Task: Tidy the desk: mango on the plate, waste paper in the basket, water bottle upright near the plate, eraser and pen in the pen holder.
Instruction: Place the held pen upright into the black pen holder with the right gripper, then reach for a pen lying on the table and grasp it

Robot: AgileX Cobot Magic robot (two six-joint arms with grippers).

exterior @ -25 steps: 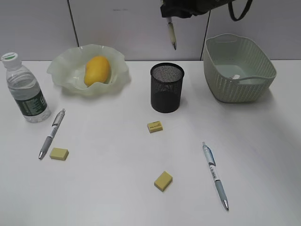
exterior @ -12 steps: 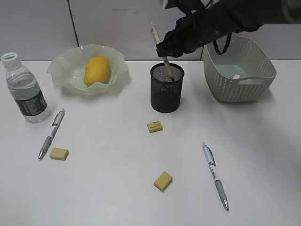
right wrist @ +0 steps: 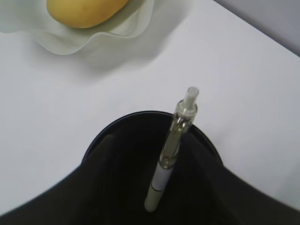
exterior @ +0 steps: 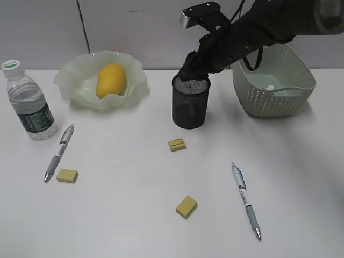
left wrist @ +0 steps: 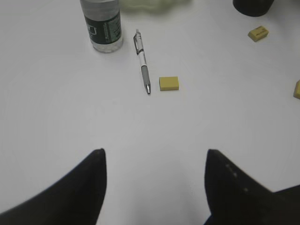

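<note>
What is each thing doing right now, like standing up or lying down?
Bottle: upright, capped.
Mango: on the plate.
Pen holder: upright, one pen inside.
Two other pens: lying on the desk.
Three erasers: loose on the desk.
Left gripper: open, empty.

The counter is a plain white, matte surface under even, diffuse lighting. Behind it stands a light grey panelled wall divided by dark vertical seams.

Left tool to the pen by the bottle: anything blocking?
Nothing visible. Bare desk lies between the left tool and the pen. The water bottle stands to its left and an eraser to its right, both apart.
</note>
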